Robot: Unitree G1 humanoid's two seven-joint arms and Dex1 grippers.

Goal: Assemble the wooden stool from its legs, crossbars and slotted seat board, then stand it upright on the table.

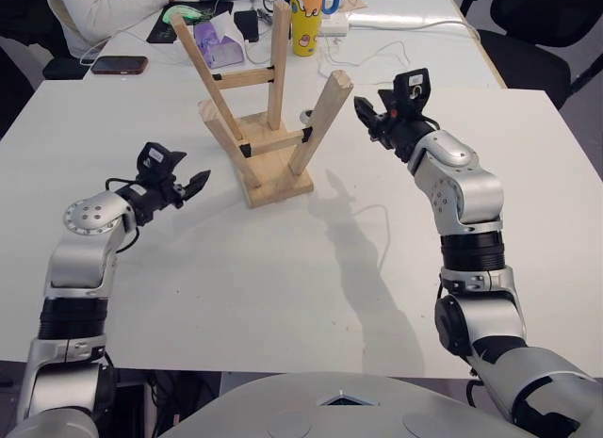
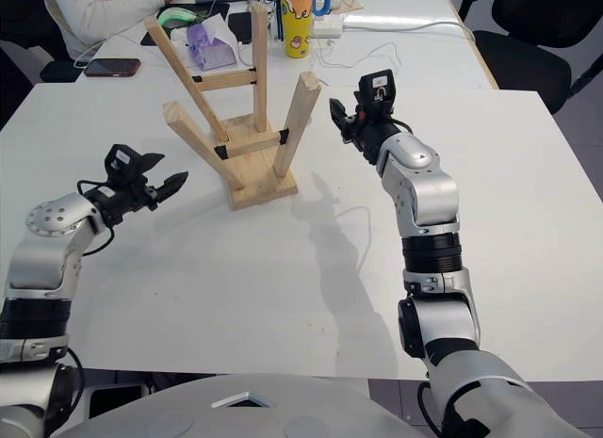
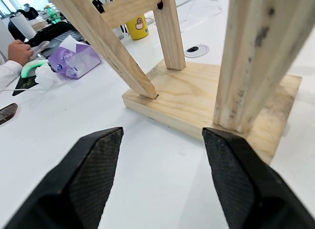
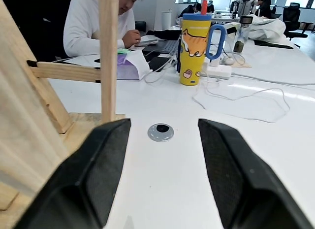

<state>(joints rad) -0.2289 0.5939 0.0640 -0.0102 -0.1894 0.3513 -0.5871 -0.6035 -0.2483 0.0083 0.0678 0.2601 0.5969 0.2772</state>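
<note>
Judging the stool (image 1: 262,127) upside down on its seat board (image 1: 283,186) on the table (image 1: 283,297), I had both claws spread and empty: left gripper (image 1: 199,182) beside the board, right gripper (image 1: 366,118) near a leg (image 1: 322,118). I reckoned clamping opposite legs firmly and tipping slowly would right it best.

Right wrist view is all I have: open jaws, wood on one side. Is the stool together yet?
Observer: Four legs stand in the seat board, which lies flat on the table: the stool is upside down.
Operator: Where's the left gripper?
Observer: The left gripper, jaws open, hangs beside the seat board on the robot's left, apart from it.
Operator: And my right one?
Observer: The right gripper is near the top of the right-hand leg, just clear of it.
</note>
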